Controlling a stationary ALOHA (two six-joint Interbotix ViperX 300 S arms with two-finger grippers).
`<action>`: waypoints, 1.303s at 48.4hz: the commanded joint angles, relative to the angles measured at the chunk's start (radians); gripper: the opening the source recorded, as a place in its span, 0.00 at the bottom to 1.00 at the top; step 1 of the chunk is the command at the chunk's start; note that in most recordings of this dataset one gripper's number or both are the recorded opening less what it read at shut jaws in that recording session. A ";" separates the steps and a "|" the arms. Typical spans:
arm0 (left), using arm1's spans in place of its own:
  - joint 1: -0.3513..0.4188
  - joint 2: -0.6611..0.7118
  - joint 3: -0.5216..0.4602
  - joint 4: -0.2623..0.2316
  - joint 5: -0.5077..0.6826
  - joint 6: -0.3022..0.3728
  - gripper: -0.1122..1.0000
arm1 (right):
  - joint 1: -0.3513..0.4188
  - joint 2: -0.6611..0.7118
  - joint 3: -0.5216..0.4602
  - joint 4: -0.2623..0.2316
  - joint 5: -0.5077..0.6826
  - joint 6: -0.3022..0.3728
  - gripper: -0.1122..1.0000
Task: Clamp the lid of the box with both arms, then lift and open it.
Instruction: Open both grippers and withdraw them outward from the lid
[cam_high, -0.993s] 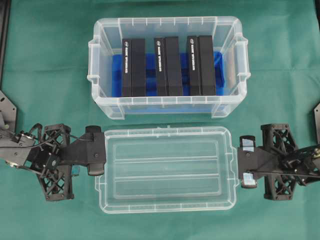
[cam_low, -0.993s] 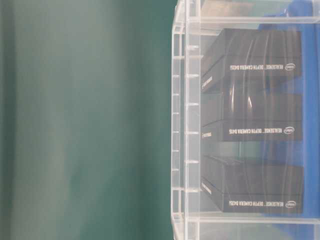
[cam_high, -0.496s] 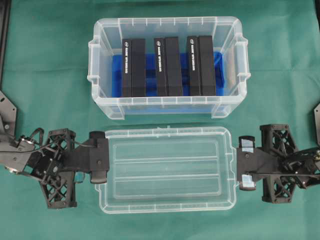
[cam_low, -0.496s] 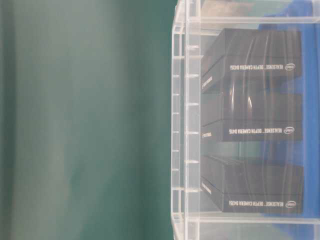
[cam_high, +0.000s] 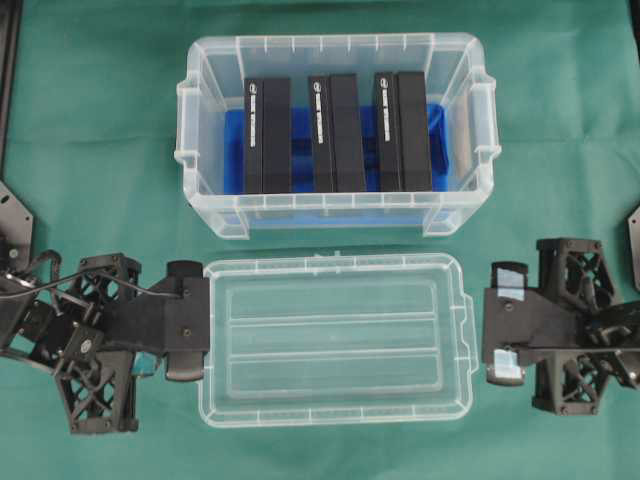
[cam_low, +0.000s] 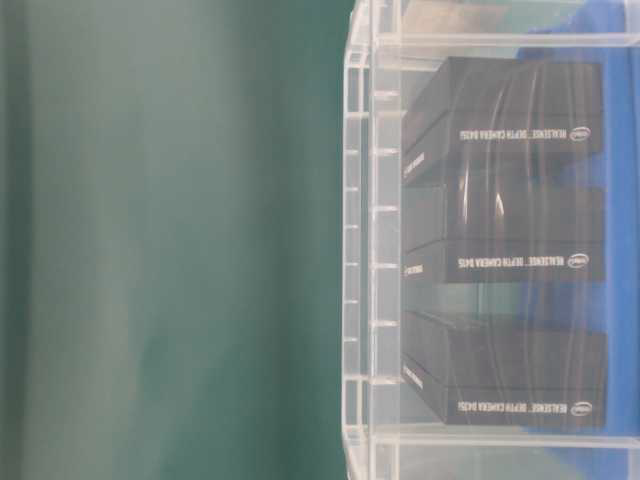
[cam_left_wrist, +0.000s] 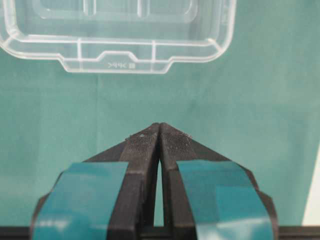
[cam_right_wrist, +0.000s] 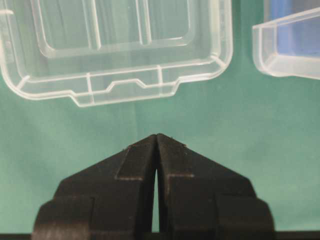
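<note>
The left gripper (cam_left_wrist: 159, 131), its teal-taped fingers (cam_left_wrist: 80, 195) pressed together tip to tip with nothing between them, is raised well above the green cloth (cam_left_wrist: 260, 90); directly ahead of its tips, across a bare strip of cloth, is the short edge of the lid (cam_left_wrist: 115, 50) with its small centre tab facing the gripper, not touching it. The right gripper (cam_right_wrist: 157, 140) is likewise clenched on nothing, its black wedges meeting at a point, and the opposite short edge of the lid (cam_right_wrist: 115, 70) lies just ahead of it, apart by a strip of cloth, with a corner of the box (cam_right_wrist: 287, 50) further ahead and to one side. From overhead, the lid (cam_high: 330, 340) lies flat on the cloth, ribbed centre up, between the left gripper (cam_high: 205, 322) and the right gripper (cam_high: 484, 325), each pointing at one end of it. Beyond the lid, on its far long side and close to it, stands the open box (cam_high: 335, 135), holding three black slabs (cam_high: 338, 132) upright on a blue base (cam_high: 236, 150). The table-level view shows the box wall (cam_low: 365, 250) with the slabs behind it.
</note>
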 joint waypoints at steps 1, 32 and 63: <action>-0.003 -0.025 -0.058 0.005 0.029 0.000 0.11 | 0.005 -0.026 -0.058 -0.002 0.051 -0.002 0.10; -0.003 -0.061 -0.169 0.025 0.006 0.091 0.11 | 0.015 -0.074 -0.138 -0.086 0.009 -0.112 0.10; 0.295 -0.293 -0.052 0.017 -0.430 0.502 0.11 | -0.172 -0.276 -0.101 -0.454 -0.256 -0.106 0.10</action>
